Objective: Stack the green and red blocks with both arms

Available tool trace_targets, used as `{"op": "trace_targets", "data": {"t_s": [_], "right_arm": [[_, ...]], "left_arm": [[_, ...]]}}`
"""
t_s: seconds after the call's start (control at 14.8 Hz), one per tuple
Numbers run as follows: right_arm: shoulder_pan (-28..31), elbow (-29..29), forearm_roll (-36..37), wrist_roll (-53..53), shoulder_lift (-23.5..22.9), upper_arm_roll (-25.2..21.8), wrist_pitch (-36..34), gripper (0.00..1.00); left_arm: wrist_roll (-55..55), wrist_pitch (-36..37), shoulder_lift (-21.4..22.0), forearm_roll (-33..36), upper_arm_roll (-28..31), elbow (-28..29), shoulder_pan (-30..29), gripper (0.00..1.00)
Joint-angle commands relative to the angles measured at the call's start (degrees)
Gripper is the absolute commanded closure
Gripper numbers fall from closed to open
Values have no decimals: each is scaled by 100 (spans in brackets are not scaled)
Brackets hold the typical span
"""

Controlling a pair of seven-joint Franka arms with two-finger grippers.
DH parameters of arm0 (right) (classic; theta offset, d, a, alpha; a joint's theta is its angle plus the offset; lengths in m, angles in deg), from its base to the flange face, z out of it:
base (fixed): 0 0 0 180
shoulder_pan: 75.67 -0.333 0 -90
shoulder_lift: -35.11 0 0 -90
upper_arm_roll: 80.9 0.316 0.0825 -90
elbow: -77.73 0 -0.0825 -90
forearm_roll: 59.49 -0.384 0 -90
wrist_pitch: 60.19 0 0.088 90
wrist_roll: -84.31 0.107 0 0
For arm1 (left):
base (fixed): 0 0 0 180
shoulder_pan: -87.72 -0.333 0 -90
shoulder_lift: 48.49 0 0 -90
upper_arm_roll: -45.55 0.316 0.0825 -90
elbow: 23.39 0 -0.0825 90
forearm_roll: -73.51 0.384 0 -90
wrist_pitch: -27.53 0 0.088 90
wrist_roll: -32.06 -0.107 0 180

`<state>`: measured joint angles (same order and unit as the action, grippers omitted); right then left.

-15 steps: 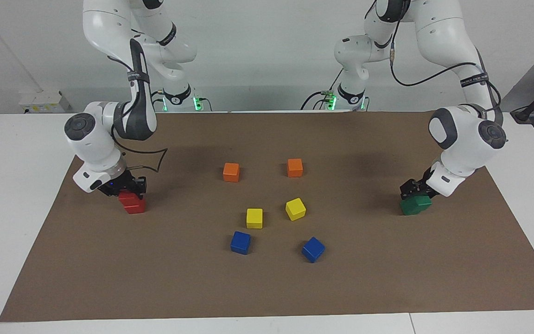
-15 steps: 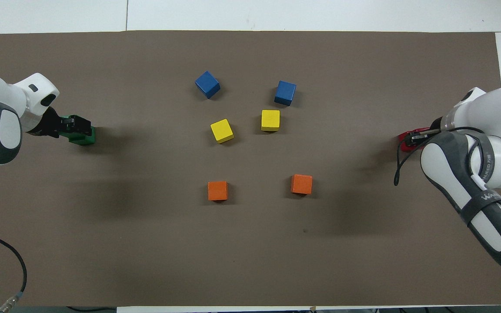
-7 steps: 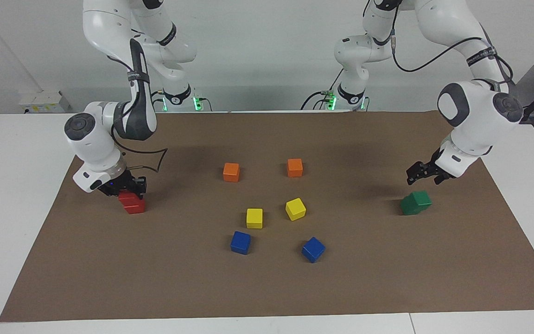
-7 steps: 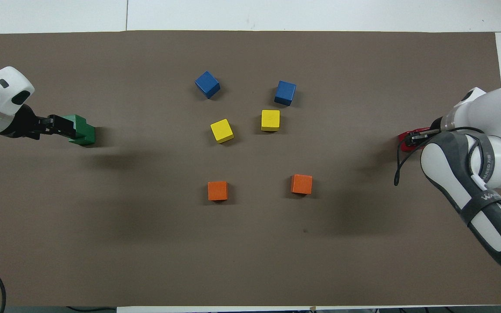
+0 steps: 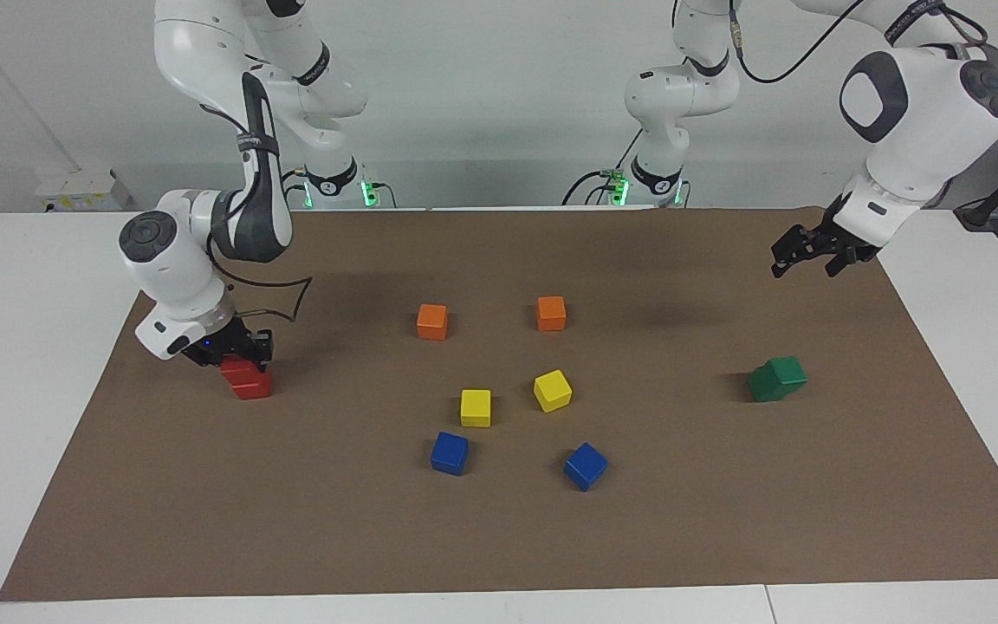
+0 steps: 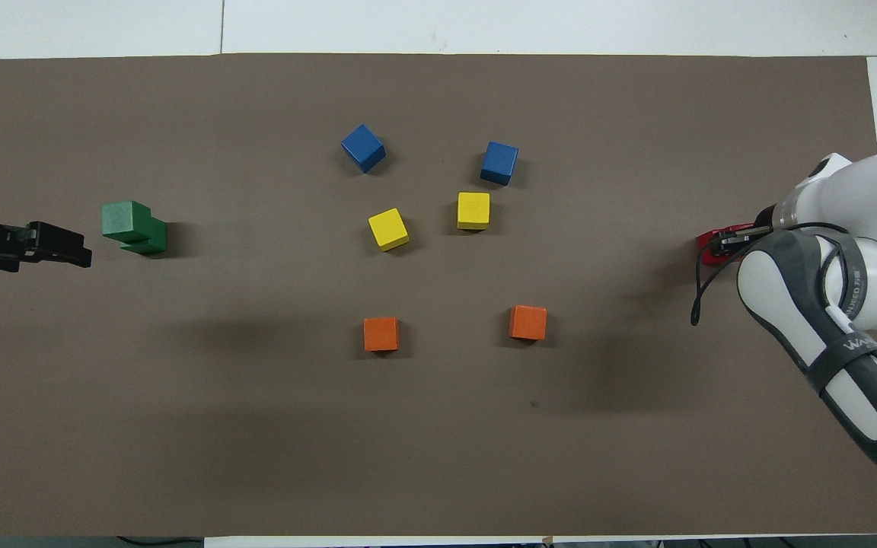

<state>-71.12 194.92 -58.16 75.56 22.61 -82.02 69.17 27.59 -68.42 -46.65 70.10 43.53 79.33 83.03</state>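
Two dark green blocks [image 5: 776,379] stand stacked toward the left arm's end of the mat; the upper one sits offset on the lower one, as the overhead view [image 6: 132,227] shows. My left gripper [image 5: 804,253] is open and empty, raised well above the mat and clear of the green stack; it also shows in the overhead view [image 6: 64,253]. Two red blocks [image 5: 248,380] stand stacked toward the right arm's end. My right gripper [image 5: 237,351] is down on the upper red block. In the overhead view the right arm hides most of the red stack [image 6: 711,247].
In the middle of the brown mat [image 5: 724,520] lie two orange cubes [image 5: 432,321] [image 5: 551,313], two yellow cubes [image 5: 476,407] [image 5: 553,390] and two blue cubes [image 5: 450,452] [image 5: 586,465]. White table [image 5: 31,347] borders the mat.
My left gripper let go of the upper green block and rose up and away toward the robots. The green stack stays in place. The right arm has hardly moved.
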Motion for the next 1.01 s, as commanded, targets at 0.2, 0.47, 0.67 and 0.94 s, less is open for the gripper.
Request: {"op": "trace_targets", "data": {"t_s": [0.2,0.47,0.67,0.94], "right_arm": [[89,199,34,-206,107,41,125,100],[54,190,34,-171,98,33,142,46],[54,190,34,-144,98,33,151,9],[54,190,34,-144,98,33,151,0]], "left_arm": [[114,-18,176,51,52,194,65,0],[140,-259,-165,365,97,-48,450,0],[867,-239,-158,429,70,-94,452,0],[922,-257,-158,429,61,-130,435,0]]}}
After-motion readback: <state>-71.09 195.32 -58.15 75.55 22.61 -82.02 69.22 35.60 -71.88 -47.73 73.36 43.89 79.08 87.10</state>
